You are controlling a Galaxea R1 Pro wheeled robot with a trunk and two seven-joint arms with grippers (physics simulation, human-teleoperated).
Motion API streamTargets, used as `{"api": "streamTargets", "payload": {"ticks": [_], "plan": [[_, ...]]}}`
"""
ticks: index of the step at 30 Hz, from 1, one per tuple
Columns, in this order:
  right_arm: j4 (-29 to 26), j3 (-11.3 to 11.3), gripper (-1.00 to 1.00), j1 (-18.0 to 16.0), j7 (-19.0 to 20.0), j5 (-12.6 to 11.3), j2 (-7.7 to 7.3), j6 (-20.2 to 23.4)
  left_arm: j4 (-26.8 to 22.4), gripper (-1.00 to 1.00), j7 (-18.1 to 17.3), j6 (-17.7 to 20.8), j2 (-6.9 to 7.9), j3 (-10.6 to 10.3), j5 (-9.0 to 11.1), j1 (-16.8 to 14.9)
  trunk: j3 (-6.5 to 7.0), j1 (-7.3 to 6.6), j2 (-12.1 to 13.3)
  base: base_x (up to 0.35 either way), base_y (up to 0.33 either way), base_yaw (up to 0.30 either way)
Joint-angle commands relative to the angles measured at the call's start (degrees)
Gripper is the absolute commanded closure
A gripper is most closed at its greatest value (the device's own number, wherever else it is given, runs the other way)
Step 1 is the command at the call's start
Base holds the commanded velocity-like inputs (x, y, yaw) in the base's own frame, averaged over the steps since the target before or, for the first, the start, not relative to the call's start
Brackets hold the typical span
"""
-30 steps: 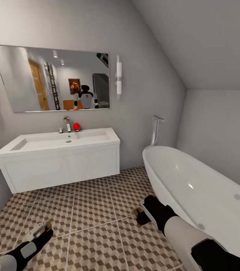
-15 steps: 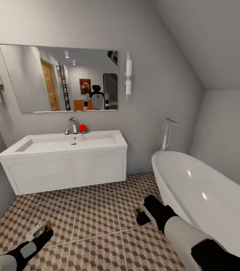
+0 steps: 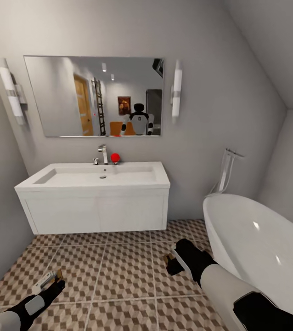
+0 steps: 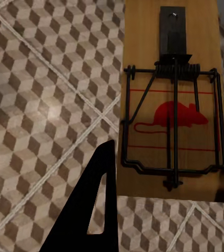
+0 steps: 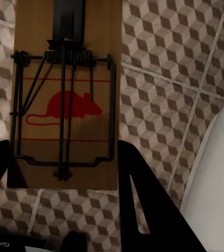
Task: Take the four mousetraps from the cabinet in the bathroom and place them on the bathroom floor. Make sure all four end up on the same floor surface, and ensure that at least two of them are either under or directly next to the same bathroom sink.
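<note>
Mousetraps are both up in the air right now, one per claw. Left claw sits at about 7 o'clock in the head view, pinching a mousetrap by its edges; the wrist camera shows the wooden board with the red mouse print and dark wire spring between the two black fingers, with the bathroom floor tiles well below it. Right claw is around 5 o'clock, lower middle, and it's clamped on the second mousetrap the same way, board squeezed between the fingers, cube-pattern tiles underneath and a bit of the white bathtub wall off to one side. Further out, the bathroom sink on its white vanity is at 11 o'clock across the floor, chrome tap and a small red ball at the back rim, mirror above showing the robot's reflection. Bathtub fills the 3-to-4 o'clock side.
</note>
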Motion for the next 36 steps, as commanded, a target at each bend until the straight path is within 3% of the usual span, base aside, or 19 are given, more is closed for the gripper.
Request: {"api": "streamTargets", "payload": {"ticks": [1, 12, 27, 36], "plan": [[-0.1, 0.2, 1.0, 0.0, 0.0, -0.1, -0.03, 0.3, 0.1, 1.0, -0.2, 0.0, 0.0, 0.1, 0.2, -0.1, -0.06, 0.02, 0.0, 0.253, -0.176, 0.273], [-0.1, 0.2, 1.0, 0.0, 0.0, -0.1, -0.03, 0.3, 0.1, 1.0, -0.2, 0.0, 0.08, 0.0, 0.2, -0.1, -0.06, 0.02, 0.0, 0.201, -0.137, 0.22], [-0.1, 0.3, 1.0, 0.0, 0.0, -0.1, -0.03, 0.3, 0.1, 1.0, -0.2, -0.2, 0.05, 0.0, -0.2, 0.0, -0.06, 0.02, 0.0, 0.02, -0.006, 0.015], [-0.1, 0.3, 1.0, 0.0, 0.0, -0.1, -0.03, 0.3, 0.1, 1.0, -0.2, -0.1, 0.0, 0.0, -0.2, -0.1, -0.06, 0.02, 0.0, 0.0, 0.169, 0.0]]}}
